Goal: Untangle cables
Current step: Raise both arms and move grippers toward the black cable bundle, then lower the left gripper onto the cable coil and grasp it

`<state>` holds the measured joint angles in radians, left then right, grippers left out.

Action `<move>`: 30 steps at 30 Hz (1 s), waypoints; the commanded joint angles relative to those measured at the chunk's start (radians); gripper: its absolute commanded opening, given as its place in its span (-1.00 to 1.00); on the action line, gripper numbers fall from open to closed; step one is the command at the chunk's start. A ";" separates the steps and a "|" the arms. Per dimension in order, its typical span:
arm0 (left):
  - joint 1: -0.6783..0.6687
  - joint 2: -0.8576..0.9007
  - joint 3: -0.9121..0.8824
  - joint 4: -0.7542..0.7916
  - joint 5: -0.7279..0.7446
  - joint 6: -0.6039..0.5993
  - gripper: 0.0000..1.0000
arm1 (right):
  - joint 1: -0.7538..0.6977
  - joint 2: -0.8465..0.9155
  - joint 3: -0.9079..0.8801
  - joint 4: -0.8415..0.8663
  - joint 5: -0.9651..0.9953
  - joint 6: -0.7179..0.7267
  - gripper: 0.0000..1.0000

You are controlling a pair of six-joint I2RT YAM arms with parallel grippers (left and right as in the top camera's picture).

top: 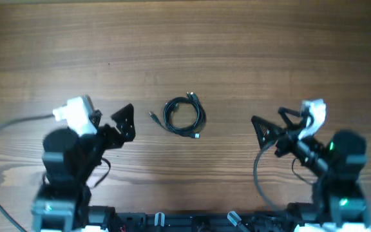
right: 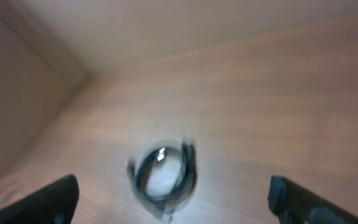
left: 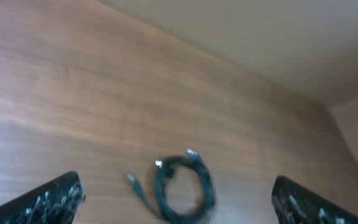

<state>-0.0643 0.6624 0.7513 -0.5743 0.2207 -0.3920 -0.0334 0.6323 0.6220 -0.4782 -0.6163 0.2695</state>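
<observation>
The cables [top: 184, 116] lie in one small round coil on the wooden table [top: 185, 38]. They are thin and black. One loose end [top: 152, 116] sticks out from the coil on its left side. A small pale plug tip [top: 197, 136] shows at the side of the coil closest to the robot, and more plug ends [top: 194, 96] sit at the far side.

The left gripper [top: 122, 122] is to the left of the coil, near it but not touching. Its fingers [left: 45, 202] are spread wide apart and hold nothing. From its own camera the coil [left: 182, 190] shows between the two fingers, farther out on the table.

The right gripper [top: 259, 132] is to the right of the coil, a bit farther away than the left one. Its fingers [right: 48, 202] are wide apart too, with nothing in them. Its camera is blurry, but the coil [right: 162, 177] shows between the fingers.
</observation>
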 commanded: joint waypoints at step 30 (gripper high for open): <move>-0.358 0.665 0.204 -0.199 -0.171 0.035 0.03 | 0.368 0.503 0.628 -0.647 0.188 -0.339 0.99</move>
<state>-0.3630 1.2495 0.9436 -0.7937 0.2424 -0.3309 0.3111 1.1389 1.2293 -1.1339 -0.6407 -0.1886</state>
